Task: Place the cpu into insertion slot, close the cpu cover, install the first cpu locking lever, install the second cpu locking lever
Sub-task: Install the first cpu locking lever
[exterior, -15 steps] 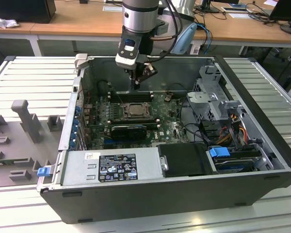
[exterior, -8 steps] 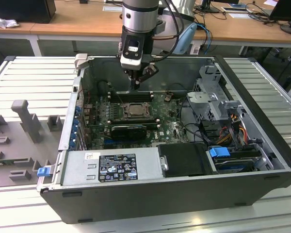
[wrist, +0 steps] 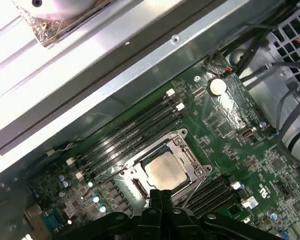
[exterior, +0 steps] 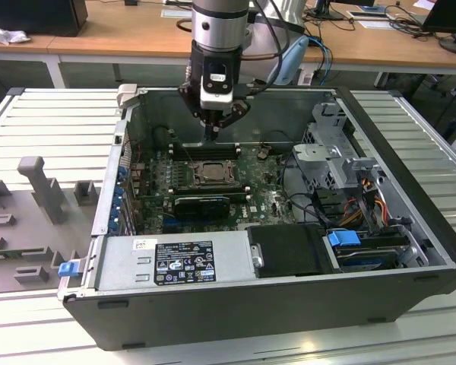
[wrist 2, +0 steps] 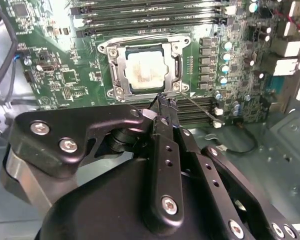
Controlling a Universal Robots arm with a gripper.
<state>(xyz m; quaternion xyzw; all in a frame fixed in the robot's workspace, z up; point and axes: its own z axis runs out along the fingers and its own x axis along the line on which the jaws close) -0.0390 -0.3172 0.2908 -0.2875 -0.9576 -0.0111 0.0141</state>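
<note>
I find clear access from above onto the silvery square metal cpu cover point(exterior: 210, 172). Long black memory slots point(exterior: 201, 150) flank one side, a long black card point(exterior: 203, 204) the other; black cables point(exterior: 298, 204) crowd the exterior view's right.

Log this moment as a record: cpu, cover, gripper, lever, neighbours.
cpu: seated in the insertion slot, pale top showing through the cover's window
cpu cover: down flat over the cpu
gripper: fingers together, tips in the air above the socket
lever: thin wire slanting away from the socket corner below the fingertips; whether it is latched cannot be told
memory slots: long black rows beside the socket
</note>
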